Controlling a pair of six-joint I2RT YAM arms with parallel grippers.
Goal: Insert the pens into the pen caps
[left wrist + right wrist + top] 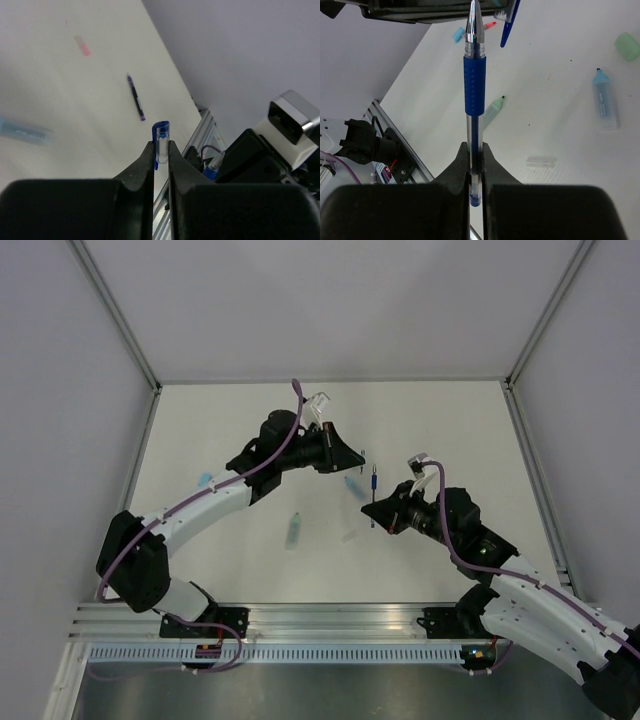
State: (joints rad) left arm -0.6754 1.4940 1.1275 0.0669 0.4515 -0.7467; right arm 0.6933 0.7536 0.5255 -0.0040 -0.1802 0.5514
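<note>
Two arms. Left gripper (161, 147) pinching clear cap with blue clip (162, 139). Right gripper (475, 150) clamped on blue gel pen (475, 90), above table centre, tip near that cap, not inside it.

Two highlighters on table: light blue (606, 100), mint (492, 111).
Three pens in all; the two loose ones: red (490, 25), dark purple (136, 97).
Four loose caps: clear (541, 161), mint (627, 46), light blue (458, 34), pink (83, 46).

White table (450, 430), grey walls (320, 300), aluminium rail (330, 620) at near edge.

Light blue highlighter's print unreadable.
</note>
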